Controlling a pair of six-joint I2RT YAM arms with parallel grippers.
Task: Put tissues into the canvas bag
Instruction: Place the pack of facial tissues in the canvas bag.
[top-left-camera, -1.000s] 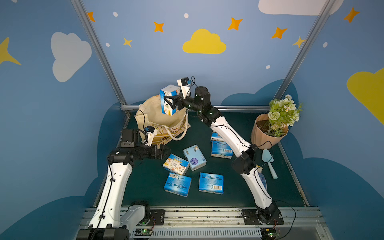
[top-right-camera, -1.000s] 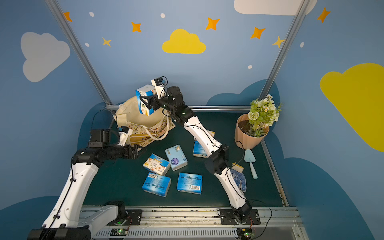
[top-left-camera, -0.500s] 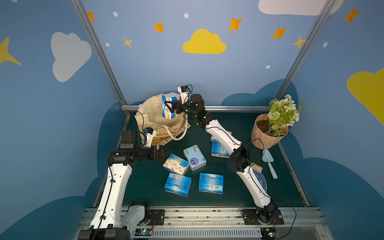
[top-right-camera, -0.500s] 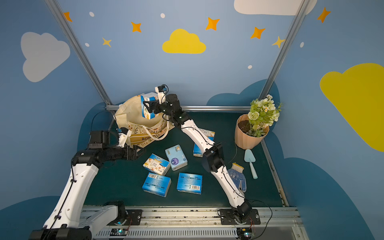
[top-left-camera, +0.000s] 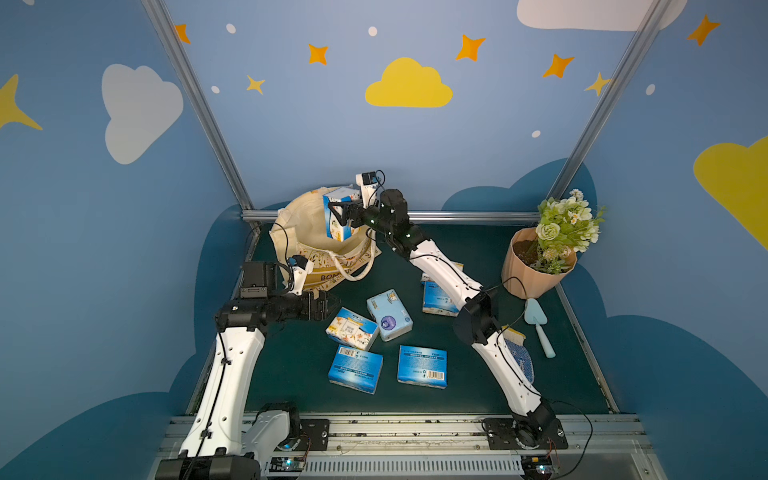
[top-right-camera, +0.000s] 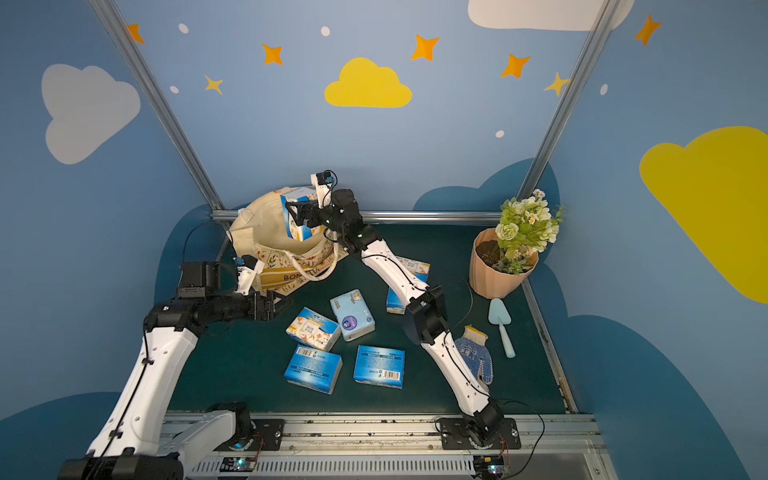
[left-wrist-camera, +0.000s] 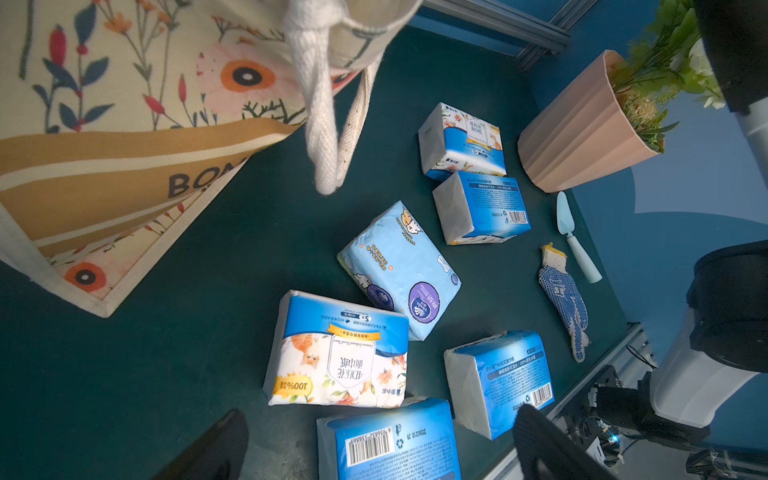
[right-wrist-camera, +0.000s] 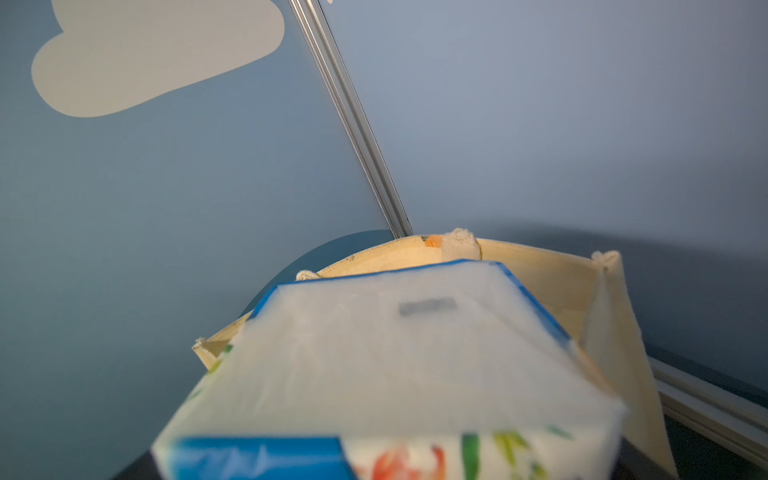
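The right arm has come down in the last second, bringing its tissue pack (top-left-camera: 337, 195) from well above the bag (top-left-camera: 297, 232) to just over the open mouth, where it hangs tilted with a lower corner pointing in. The pack sits between the jaws of the right tool (top-left-camera: 340, 214) in both top views. The jaws stand wide around it, and I cannot tell whether they grip it or have just let go; nothing shows it dropping. From the right wrist, the pack fills the foreground with the bag's rim just beyond, so I'd say it is lined up for the drop. The left tool (top-left-camera: 326, 302) has not moved: it hovers wide open and empty beside the bag's printed front, near a floral pack (top-left-camera: 352, 328). That one and five others lie loose on the bench (top-left-camera: 291, 365), so by my reckoning most of the job remains.
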